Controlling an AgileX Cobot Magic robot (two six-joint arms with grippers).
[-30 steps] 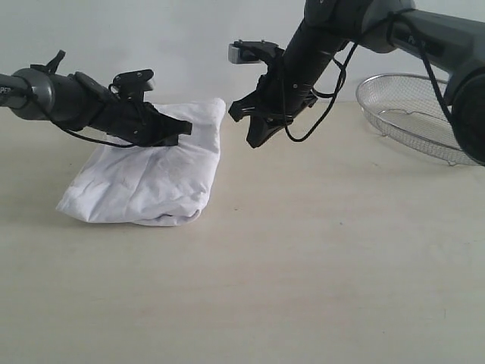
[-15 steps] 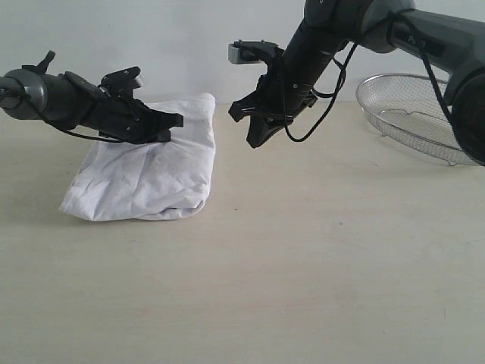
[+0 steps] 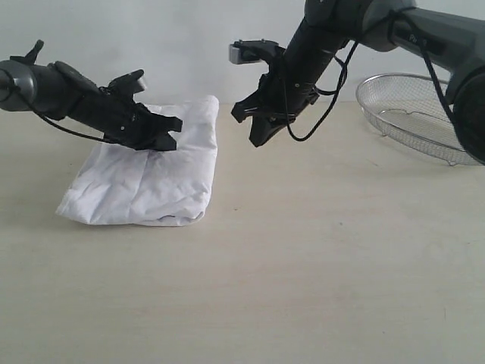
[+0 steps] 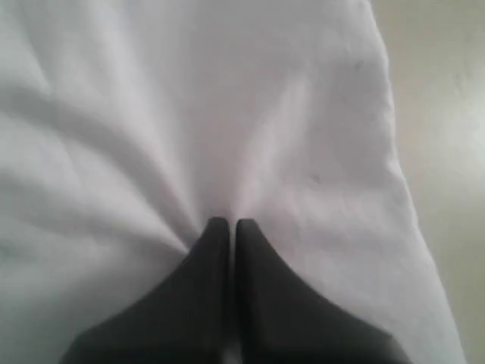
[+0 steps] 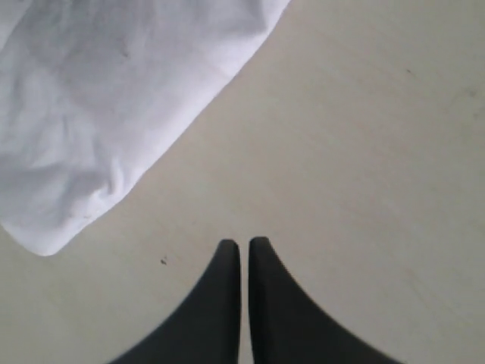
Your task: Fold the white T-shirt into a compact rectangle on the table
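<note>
As the shirt (image 3: 148, 186) lies folded on the counter (image 3: 318, 265) directly under the left tool (image 3: 173, 135), that tool's closed tips should be pressed lightly, so creases are flattened, not dragged. The right tool (image 3: 256, 138), closed and empty, is held beside the shirt. Whether cloth is nipped cannot be told; the shirt's underside is hidden.

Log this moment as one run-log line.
white T-shirt: folded bundle on table | left gripper: shut, tips on creased cloth | right gripper: shut, above bare table | wire basket: untouched
</note>
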